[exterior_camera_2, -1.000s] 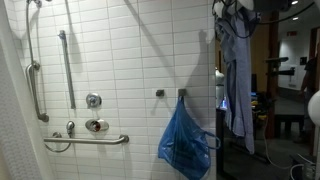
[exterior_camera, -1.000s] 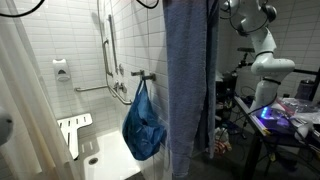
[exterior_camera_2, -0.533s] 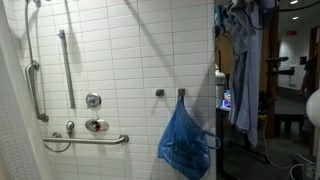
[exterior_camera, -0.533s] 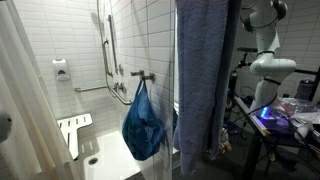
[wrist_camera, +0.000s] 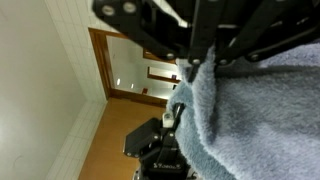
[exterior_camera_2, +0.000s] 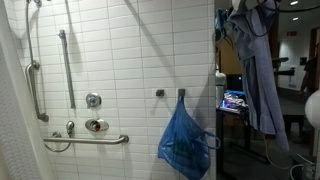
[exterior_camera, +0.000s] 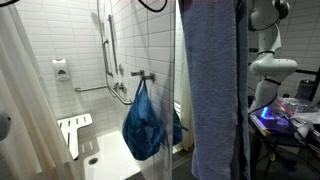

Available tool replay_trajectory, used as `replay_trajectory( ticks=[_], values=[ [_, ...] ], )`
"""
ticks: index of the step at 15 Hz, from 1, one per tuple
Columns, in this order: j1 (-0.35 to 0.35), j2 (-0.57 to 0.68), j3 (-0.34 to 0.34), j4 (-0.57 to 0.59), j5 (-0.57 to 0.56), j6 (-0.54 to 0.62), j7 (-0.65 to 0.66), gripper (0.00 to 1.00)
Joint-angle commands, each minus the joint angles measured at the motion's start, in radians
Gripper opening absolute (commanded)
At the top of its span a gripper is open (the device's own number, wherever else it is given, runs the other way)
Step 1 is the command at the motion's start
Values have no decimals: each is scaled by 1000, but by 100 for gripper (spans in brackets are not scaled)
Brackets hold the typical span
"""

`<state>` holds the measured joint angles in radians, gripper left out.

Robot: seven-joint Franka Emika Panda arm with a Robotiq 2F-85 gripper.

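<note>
A long grey-blue towel (exterior_camera: 213, 95) hangs full length in front of the tiled wall's outer edge. In an exterior view the towel (exterior_camera_2: 255, 75) dangles from my gripper (exterior_camera_2: 243, 9) above the top of the frame. The wrist view shows the towel (wrist_camera: 262, 120) bunched thickly over the gripper (wrist_camera: 179, 112), which is shut on its top edge. One finger (wrist_camera: 175, 116) peeks out beside the cloth; the other is buried. A separate white arm (exterior_camera: 270, 62) stands behind the towel.
A blue plastic bag (exterior_camera: 144, 124) hangs on a wall hook in the shower, also in the other view as the bag (exterior_camera_2: 184, 140). Grab bars (exterior_camera_2: 66, 66), a white curtain (exterior_camera: 25, 95) and a fold-down seat (exterior_camera: 74, 131) line the stall. A cluttered desk (exterior_camera: 292, 116) stands at right.
The towel has swung to the right in both exterior views, away from the shower stall and the blue bag. The gripper stays shut on it.
</note>
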<state>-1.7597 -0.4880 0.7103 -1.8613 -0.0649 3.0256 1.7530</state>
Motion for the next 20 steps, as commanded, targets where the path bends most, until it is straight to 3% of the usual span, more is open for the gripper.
replay_trajectory(
  ticks=[1, 9, 10, 11, 20],
  values=[
    [12, -21, 35, -130, -19, 164, -19, 1],
    [32, -18, 119, -374, -37, 475, -115, 1],
    [77, -27, 95, -356, -50, 429, -134, 1],
    [73, -34, 117, -370, -51, 440, -144, 1],
    [420, 39, 49, -465, -334, 442, -302, 1]
  ],
)
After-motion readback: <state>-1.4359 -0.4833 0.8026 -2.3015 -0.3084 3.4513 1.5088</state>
